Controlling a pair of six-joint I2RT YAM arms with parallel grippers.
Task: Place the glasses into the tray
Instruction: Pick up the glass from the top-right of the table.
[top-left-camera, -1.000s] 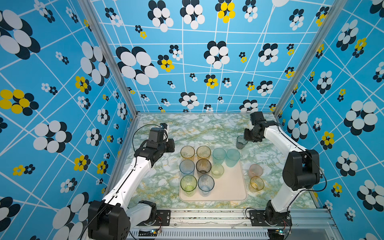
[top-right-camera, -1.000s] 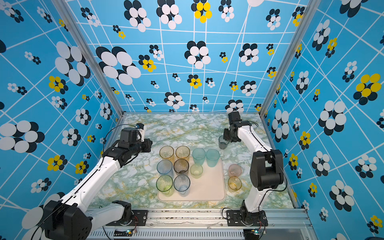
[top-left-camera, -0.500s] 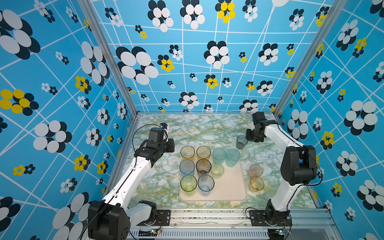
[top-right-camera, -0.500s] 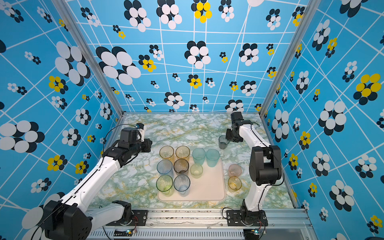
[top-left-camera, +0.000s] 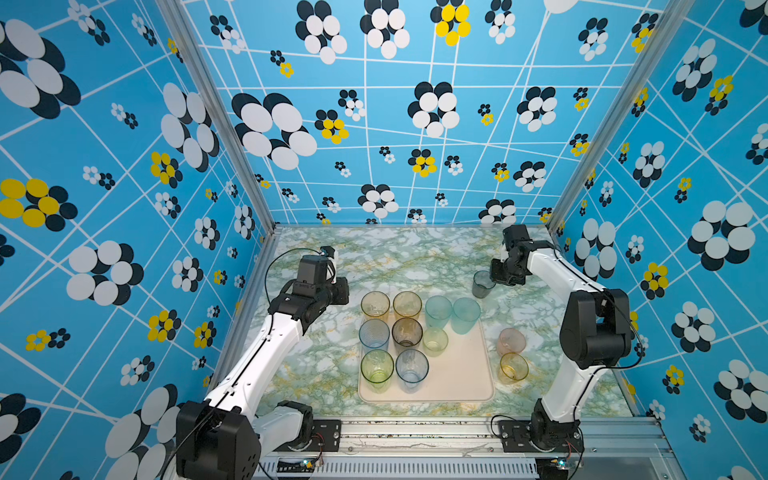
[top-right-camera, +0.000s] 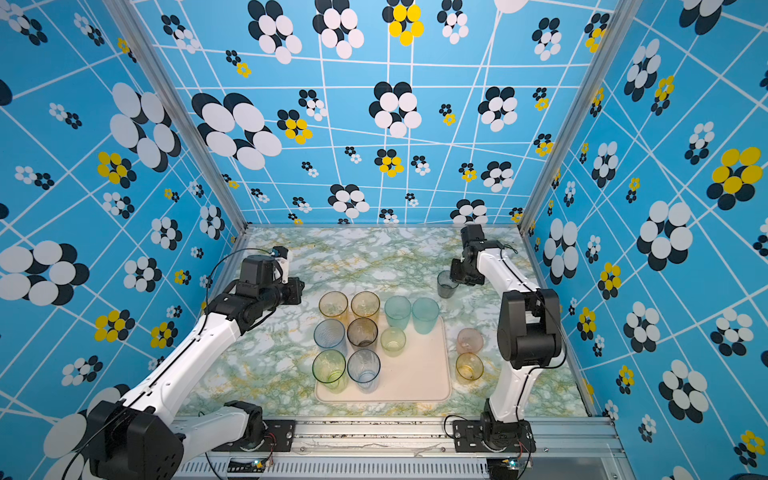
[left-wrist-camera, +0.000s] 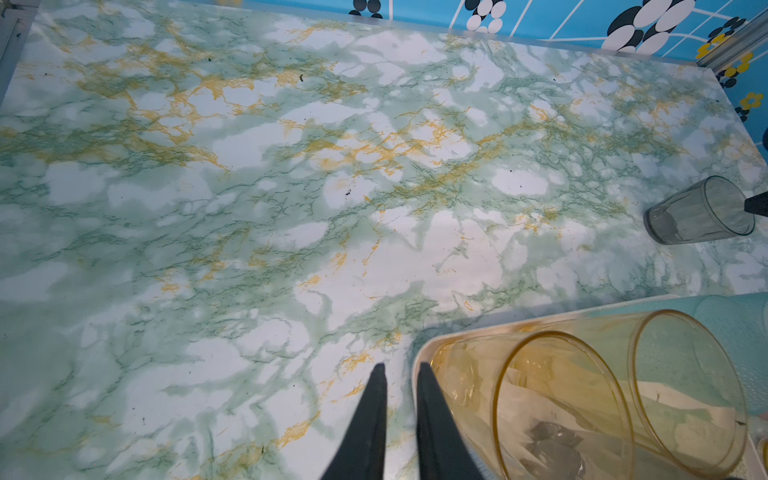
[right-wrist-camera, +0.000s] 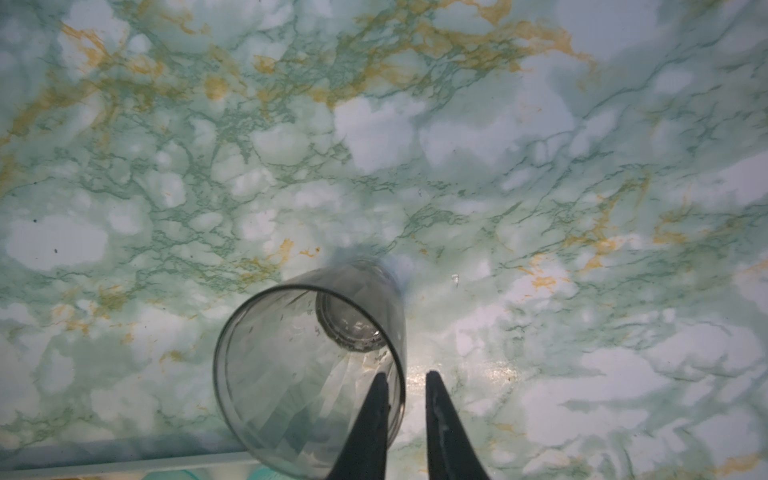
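Green-veined marble desk (top-left-camera: 415, 266). Pale cream-pink rounded tray (top-left-camera: 465, 386): nine tinted tumblers crowd 9-to-1 o'clock, bare floor toward 4. Tall teal tumblers (top-left-camera: 466, 313) at tray's 1 block direct way in. Smoky grey tumbler (top-left-camera: 482, 284) upright on desk beyond them, off tray. Pink tumbler (top-left-camera: 510, 340), short amber tumbler (top-left-camera: 513, 366) on desk at 3. Right pincer (right-wrist-camera: 406, 374) straddles grey rim, one finger inside, one outside; firm pinch? Cannot tell. Danger: thin-wall hold slips, glass tips; low carry clips teal pair. Left pincer (left-wrist-camera: 401, 365) near-closed, empty, off tray's 11.
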